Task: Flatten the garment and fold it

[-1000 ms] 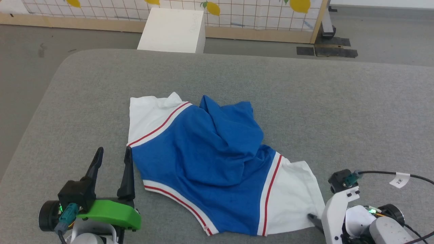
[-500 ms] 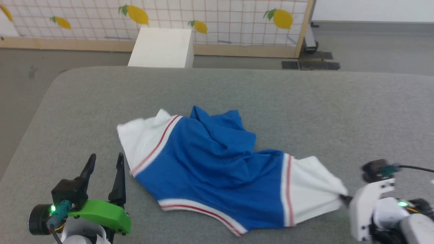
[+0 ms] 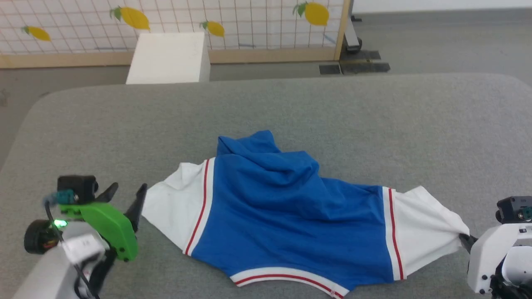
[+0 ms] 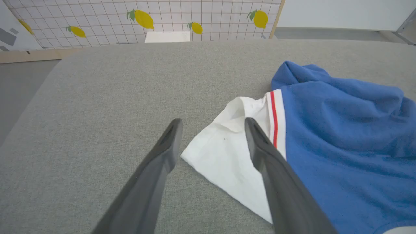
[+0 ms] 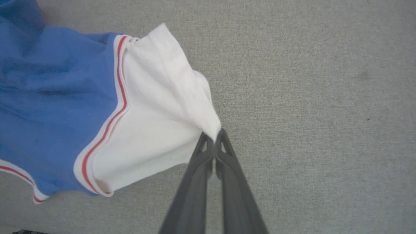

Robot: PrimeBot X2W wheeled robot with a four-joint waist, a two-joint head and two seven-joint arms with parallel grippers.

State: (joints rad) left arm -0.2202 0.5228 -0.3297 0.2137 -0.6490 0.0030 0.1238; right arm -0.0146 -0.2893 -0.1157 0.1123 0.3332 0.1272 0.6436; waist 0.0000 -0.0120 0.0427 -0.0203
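Cloth in hand: at the near right of a grey upholstered table (image 3: 291, 104), the right gripper (image 5: 214, 136) is clenched on the cuff tip of one sleeve of a royal-blue jersey T-shirt (image 3: 291, 216) with white sleeves and red-and-white striped trim. At the near left, the left gripper (image 4: 213, 122) stands released, its two dark fingers spread either side of the other sleeve's corner; whether they touch it cannot be told. The shirt lies across the near half of the table, sleeves reaching left and right, its blue body heaped in soft folds toward the far side. The knit looks light, limp and a little stretchy, likely to drag and bunch rather than slide; cuffs and hem corners appear the surest holds for pulling it flat. Beyond the table's far edge stands a white box (image 3: 168, 58), showing plain faces and no telling what it holds, before a lemon-printed grid screen (image 3: 249, 20).
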